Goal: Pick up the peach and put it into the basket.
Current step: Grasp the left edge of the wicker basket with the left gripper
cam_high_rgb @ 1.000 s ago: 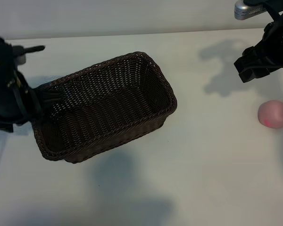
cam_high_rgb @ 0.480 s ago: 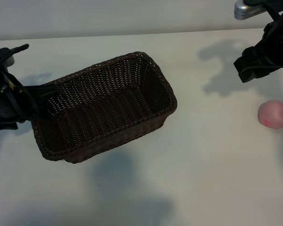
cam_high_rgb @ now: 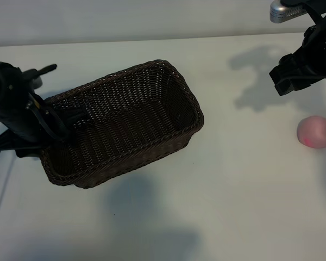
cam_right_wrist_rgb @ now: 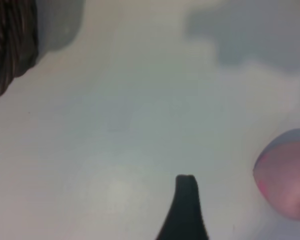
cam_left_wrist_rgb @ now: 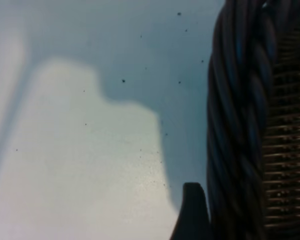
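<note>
Fingers spread and empty, the right gripper (cam_high_rgb: pixel 293 81) at one o'clock hangs off to one side of the peach (cam_high_rgb: pixel 315 131) at three o'clock, while the left gripper (cam_high_rgb: pixel 57 126), likewise spread, straddles the basket (cam_high_rgb: pixel 168 98) rim at nine.

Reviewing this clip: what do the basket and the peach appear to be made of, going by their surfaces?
Basket: looks like woven wicker or rattan, dark brown and matte; open weave shows in the walls, and the left wrist view shows a thick braided rim. Whether natural or synthetic cannot be told.
Peach: smooth, matte, pale pink with a redder blush; whether it is real fruit or a foam or plastic replica stays open.
</note>
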